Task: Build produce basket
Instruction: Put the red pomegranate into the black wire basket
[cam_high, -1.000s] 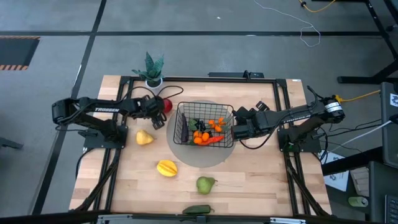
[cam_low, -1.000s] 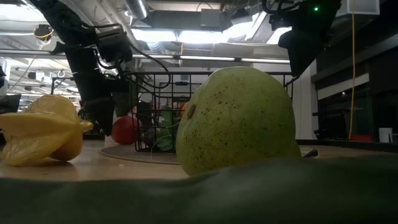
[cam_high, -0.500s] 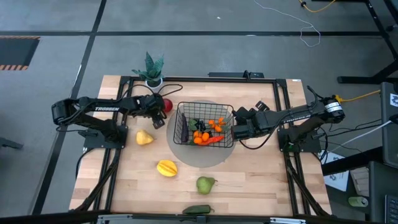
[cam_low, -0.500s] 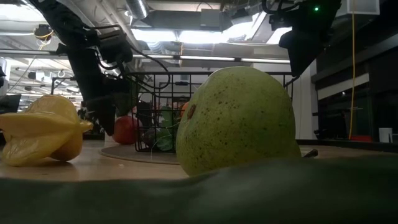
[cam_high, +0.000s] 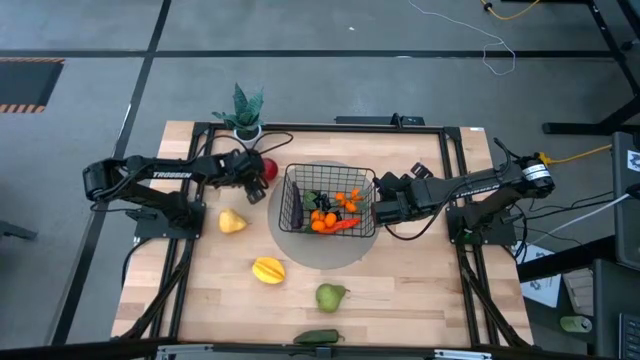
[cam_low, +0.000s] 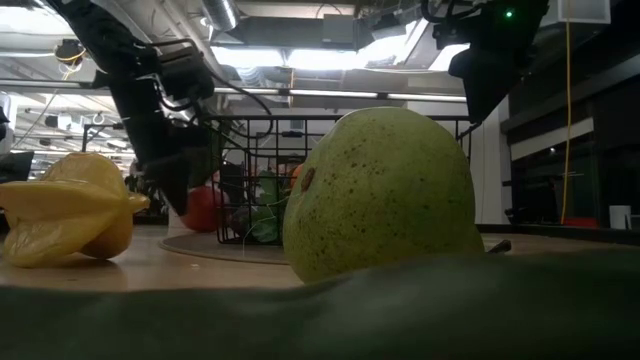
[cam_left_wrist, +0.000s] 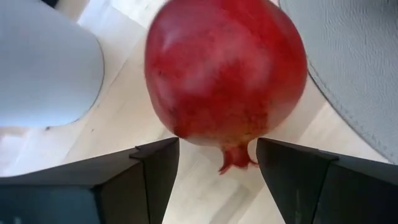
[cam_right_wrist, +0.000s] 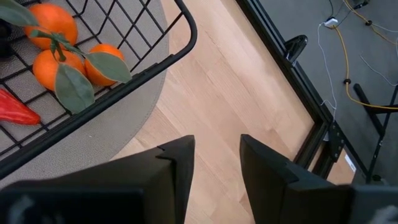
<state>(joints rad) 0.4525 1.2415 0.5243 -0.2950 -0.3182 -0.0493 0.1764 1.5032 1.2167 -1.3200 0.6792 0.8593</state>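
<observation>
The step in hand looks like picking up the round red pomegranate-like fruit (cam_left_wrist: 227, 78), which lies on the wooden worktop (cam_high: 400, 290) near its far-left corner, between the white pot of the green plant (cam_high: 246, 128) and the black wire-mesh basket (cam_high: 330, 205). The left gripper (cam_high: 258, 183) hovers right at this fruit with its fingers (cam_left_wrist: 155, 168) about half open, the fruit just beyond their tips, nothing clamped. The next move calls for opening wider, easing forward, then closing on the fruit's widest part and lifting it over the basket rim. The basket sits on a grey round mat (cam_high: 325, 255) mid-worktop, holding oranges (cam_right_wrist: 53, 43) and a red-orange piece. The right gripper (cam_high: 378, 211) waits just beside the basket's right wall, fingers (cam_right_wrist: 177, 165) parted and empty. A yellow fruit (cam_high: 232, 221), a yellow starfruit (cam_high: 268, 270), a green pear (cam_high: 331, 296) and a dark green vegetable (cam_high: 318, 337) are not yet basketed.
</observation>
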